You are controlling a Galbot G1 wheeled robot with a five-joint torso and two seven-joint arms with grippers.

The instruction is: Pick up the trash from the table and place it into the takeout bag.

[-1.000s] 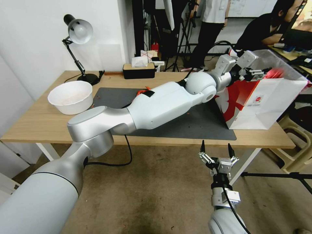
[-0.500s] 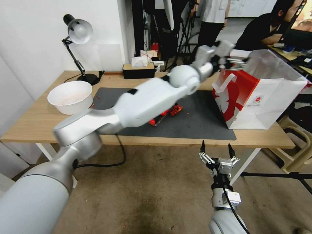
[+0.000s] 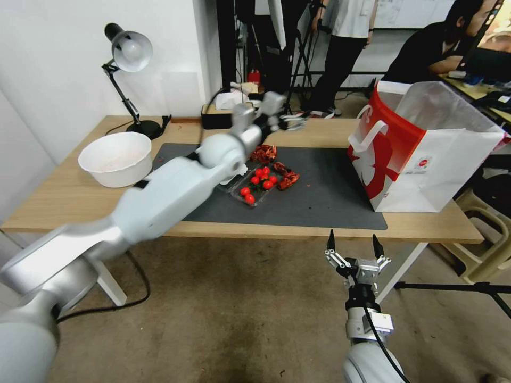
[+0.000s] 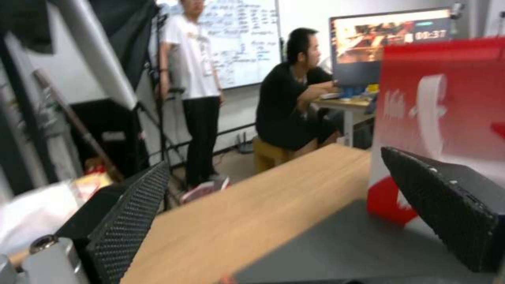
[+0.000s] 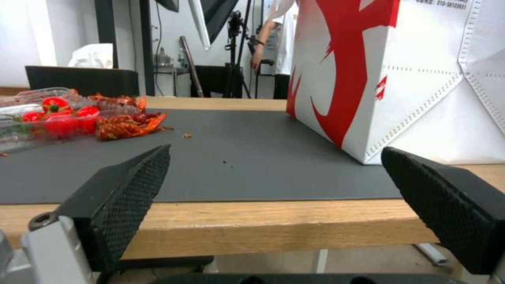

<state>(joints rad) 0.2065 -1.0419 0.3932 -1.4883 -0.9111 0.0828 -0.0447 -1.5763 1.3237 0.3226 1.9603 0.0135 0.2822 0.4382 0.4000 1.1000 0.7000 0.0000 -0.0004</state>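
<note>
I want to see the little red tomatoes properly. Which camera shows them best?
The head view: it looks down on the tomatoes in their clear tray on the grey mat. The right wrist view catches them side-on at its edge. I can't make them out in the left wrist view.

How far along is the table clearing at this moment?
Done: cannot tell; the takeout bag hides its contents. In hand: nothing; the left gripper is open above the far side of the mat, and the right gripper is open in front of the near table edge. Left: tomato tray, red shells, white bowl.
</note>
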